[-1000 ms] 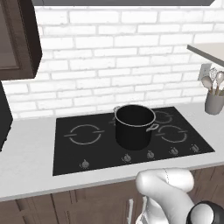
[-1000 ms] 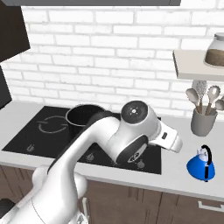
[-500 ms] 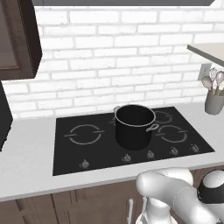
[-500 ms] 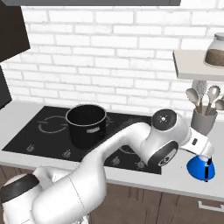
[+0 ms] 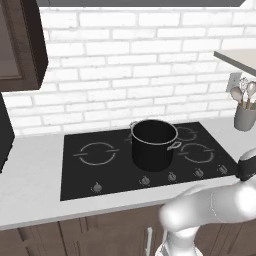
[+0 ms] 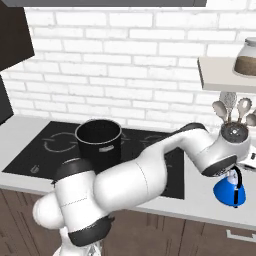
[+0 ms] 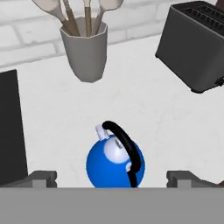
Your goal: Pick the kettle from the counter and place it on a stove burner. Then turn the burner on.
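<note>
The kettle [image 7: 115,163] sits on the counter [image 7: 144,109], right of the cooktop [image 6: 172,175], w/ the utensil crock [image 7: 86,51] behind it and a dark toaster [image 7: 197,43] off to one side. A sec ago the arm was over the middle of the cooktop; now it has swung right and the hand is above the kettle, wrist part-hiding it from the right base cam [image 6: 231,190]. The gripper [image 7: 111,177] is wide open, tips either side of the blue body, not touching. Looks to me like approach is nearly done, grasp not begun; prob needs to drop lower onto the black handle. Black pot [image 5: 154,144] is on a middle burner, so another zone's needed. No red glow on any ring. No brands, labels or writing readable anywhere.
</note>
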